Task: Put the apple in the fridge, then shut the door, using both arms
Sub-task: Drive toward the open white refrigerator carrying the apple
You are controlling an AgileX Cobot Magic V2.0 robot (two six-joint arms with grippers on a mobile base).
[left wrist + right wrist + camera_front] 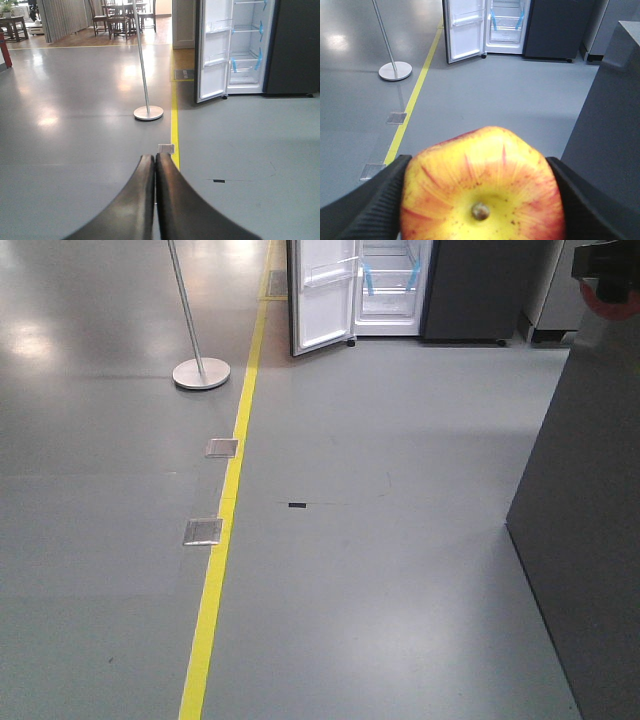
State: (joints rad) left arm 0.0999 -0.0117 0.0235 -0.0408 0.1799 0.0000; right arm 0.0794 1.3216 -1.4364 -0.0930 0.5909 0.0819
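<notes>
A grey polished floor [400, 570] stretches from the robot to a tall dark grey fridge [470, 290] at the far end of the room. The fridge's narrow left door [322, 300] stands swung open, showing its white lining and clear bins. Beside it, the white inside shows shelves with blue tape strips.

A yellow floor line [225, 530] runs toward the fridge's left side, with two small metal floor plates [222, 448] just beside it. Left of the line stands a metal pole on a round base [201, 373]. A short black mark [297, 505] lies on the floor right of the line. A large dark grey block [590, 520] rises close by on the right.

The right gripper [477, 165] is spread wide and clamps the apple [482, 185] between its ribbed black fingers [375, 200], stem dimple facing the camera, well apart from the fridge. The left gripper [155, 159] is empty, its two black fingers [142, 190] pressed together.
</notes>
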